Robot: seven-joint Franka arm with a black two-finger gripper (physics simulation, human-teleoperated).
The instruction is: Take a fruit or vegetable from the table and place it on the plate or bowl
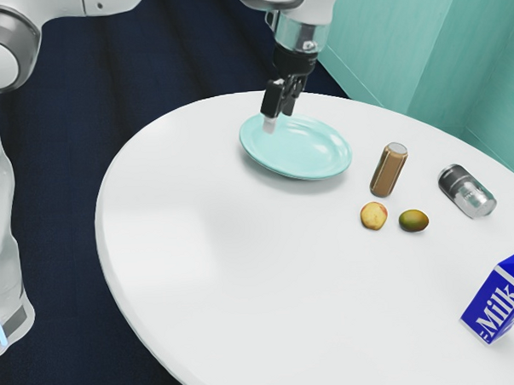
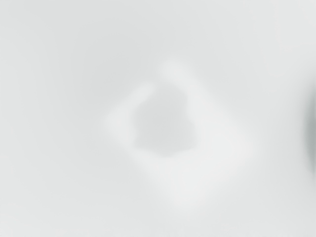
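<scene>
Inventory, ref. pt = plate. Plate (image 1: 320, 160): teal, round, shallow, glossy w/ raised rim; sits on the far part of the table (image 1: 200, 263), bare, presumably waiting as the drop-off. Table: round, white, matte, smooth. Gripper (image 1: 279, 113): black, pale tip pad, hangs vertical just over the plate's rim on the exterior view's left; released or clenched: cannot tell; no produce seen at it, so judged not yet fetching. Yellow fruit (image 1: 373, 215): roundish, yellow-orange w/ reddish mottling, dull skin; rests on the table near the plate, beyond its rim on the exterior view's right and nearer the camera. Green fruit (image 1: 413, 221): oval, olive-green w/ yellow blush, mango-like; just beside the yellow fruit, on the side away from the plate, a small gap between. Either one suits the task; both look small and rounded, prob. apt to roll if nudged. Brown can (image 1: 389, 170): upright cyl., brown body, silver cap; just right of the plate and behind the two fruits on the exterior view, so approx. beside the way of a straight carry back. Steel can (image 1: 467, 191): metallic cyl., lying on its side, farther from the plate than the brown can. Milk carton (image 1: 499, 301): blue, white lettering, boxy, tilted; farthest from the plate. Wrist view: pale blur w/ a grey blotch, likely table and shadow under the hand.
</scene>
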